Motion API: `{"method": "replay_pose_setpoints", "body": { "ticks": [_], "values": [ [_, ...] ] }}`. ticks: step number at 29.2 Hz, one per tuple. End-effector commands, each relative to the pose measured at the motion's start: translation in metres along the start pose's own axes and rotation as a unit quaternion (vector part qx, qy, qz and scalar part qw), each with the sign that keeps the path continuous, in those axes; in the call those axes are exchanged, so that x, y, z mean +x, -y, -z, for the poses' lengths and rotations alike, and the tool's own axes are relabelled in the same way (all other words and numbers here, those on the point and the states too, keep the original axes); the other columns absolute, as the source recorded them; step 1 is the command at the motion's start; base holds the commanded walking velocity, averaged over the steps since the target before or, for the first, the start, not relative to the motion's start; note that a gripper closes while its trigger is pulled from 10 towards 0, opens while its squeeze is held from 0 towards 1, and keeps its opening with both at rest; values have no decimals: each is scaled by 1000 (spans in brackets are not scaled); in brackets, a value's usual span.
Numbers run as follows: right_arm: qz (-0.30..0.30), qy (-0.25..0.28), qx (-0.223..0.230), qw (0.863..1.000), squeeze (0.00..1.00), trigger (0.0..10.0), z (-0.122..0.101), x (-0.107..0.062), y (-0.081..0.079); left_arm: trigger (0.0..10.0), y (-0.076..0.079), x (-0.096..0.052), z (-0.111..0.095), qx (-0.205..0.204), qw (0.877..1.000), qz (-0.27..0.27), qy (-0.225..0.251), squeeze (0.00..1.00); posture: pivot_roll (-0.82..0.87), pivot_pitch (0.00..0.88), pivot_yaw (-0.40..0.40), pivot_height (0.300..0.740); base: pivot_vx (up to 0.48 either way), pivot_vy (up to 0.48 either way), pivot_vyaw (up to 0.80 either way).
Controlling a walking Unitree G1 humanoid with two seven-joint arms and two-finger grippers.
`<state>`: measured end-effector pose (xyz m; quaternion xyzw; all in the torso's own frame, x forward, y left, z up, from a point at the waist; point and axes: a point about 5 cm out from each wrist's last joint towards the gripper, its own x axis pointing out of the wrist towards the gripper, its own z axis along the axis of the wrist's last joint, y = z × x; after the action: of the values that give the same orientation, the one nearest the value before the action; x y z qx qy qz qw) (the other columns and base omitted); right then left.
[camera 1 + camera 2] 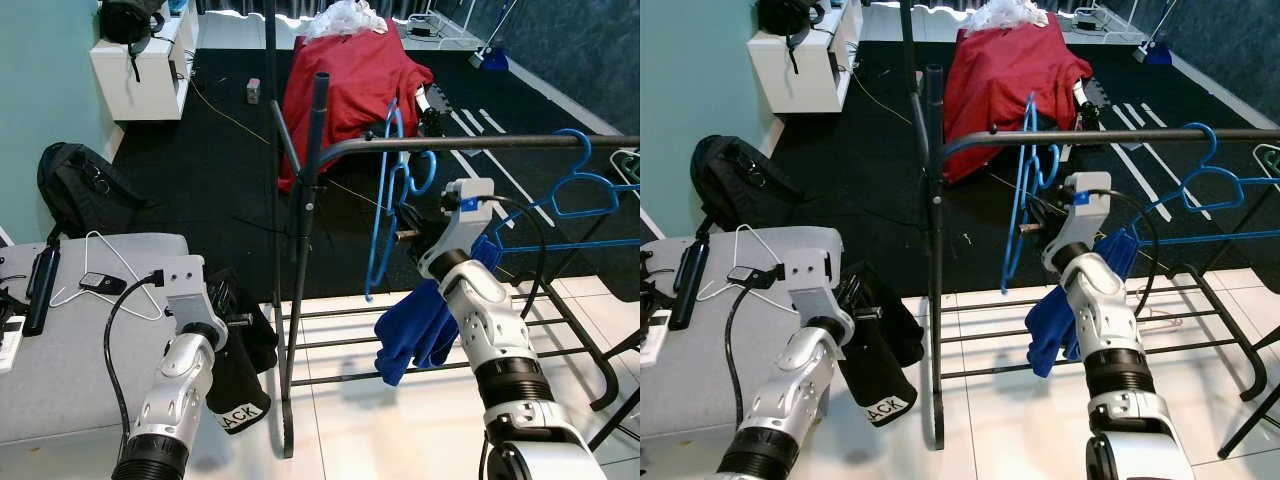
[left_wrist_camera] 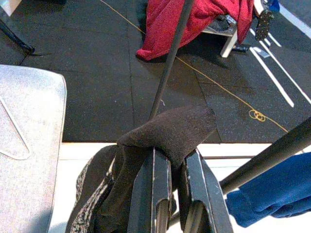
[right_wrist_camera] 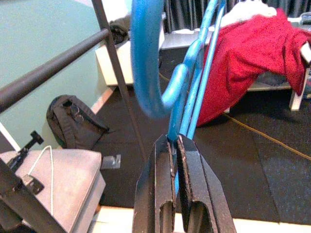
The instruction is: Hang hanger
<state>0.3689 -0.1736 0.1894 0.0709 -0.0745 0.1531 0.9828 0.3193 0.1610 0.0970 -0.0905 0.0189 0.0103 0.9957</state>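
Two tools busy here, one on each side. Far left: left tool [image 2: 176,158] pinched nearly shut on a dark cloth [image 2: 170,128], held low beside the rack's upright post [image 1: 312,150]. No part in the hanging step, by the look of it.

Middle: blue hanger [image 1: 383,215] up by the rail [image 1: 500,143], standing on its end, not level. Hook close beside the rail and, as far as can be told, not over it yet. So, most likely the step in hand: bringing the hook to the rail.

Just right of that: right tool [image 3: 174,143] squeezed tight on the blue hanger near its neck, with hardly any gap between the two black fingers. Below that arm, a blue cloth [image 1: 415,335] draped on the rack's low bars.

Next move, as a guess: lift a little, turn the hook over the rail, lower it, then open up and let go. Needs care not to bump the rail.

Far right: another blue hanger [image 1: 580,185] already hooked on the rail, well apart.
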Motion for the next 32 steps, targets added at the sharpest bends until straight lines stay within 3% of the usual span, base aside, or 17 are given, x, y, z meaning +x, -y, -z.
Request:
{"method": "replay_pose_setpoints", "body": {
  "ticks": [1,9,13,19,24,32],
  "values": [
    [4,19,-4,1000,0,10000,-10,1,2,10000,2,-1,-3,4,1000,8,9,0,-93,97,-49,740,0,0,0],
    [2,19,4,1000,0,10000,-5,-3,-7,10000,4,-4,0,11,1000,18,5,0,-95,91,-45,740,0,0,0],
    [7,-6,11,1000,0,10000,7,-11,-9,10000,5,-5,0,15,1000,25,4,0,-91,90,-46,740,0,0,0],
    [20,12,17,1000,0,10000,-7,-8,-5,10000,5,-6,0,15,999,29,3,0,-91,89,-42,740,0,0,0],
    [34,-3,17,999,0,10000,-21,-2,3,10000,8,-5,-1,15,999,35,4,0,-90,86,-43,740,0,0,0],
    [-5,3,5,1000,0,10000,-44,4,-2,10000,8,-5,-2,13,999,38,3,0,-89,101,-42,740,0,0,0]
  ]
}}
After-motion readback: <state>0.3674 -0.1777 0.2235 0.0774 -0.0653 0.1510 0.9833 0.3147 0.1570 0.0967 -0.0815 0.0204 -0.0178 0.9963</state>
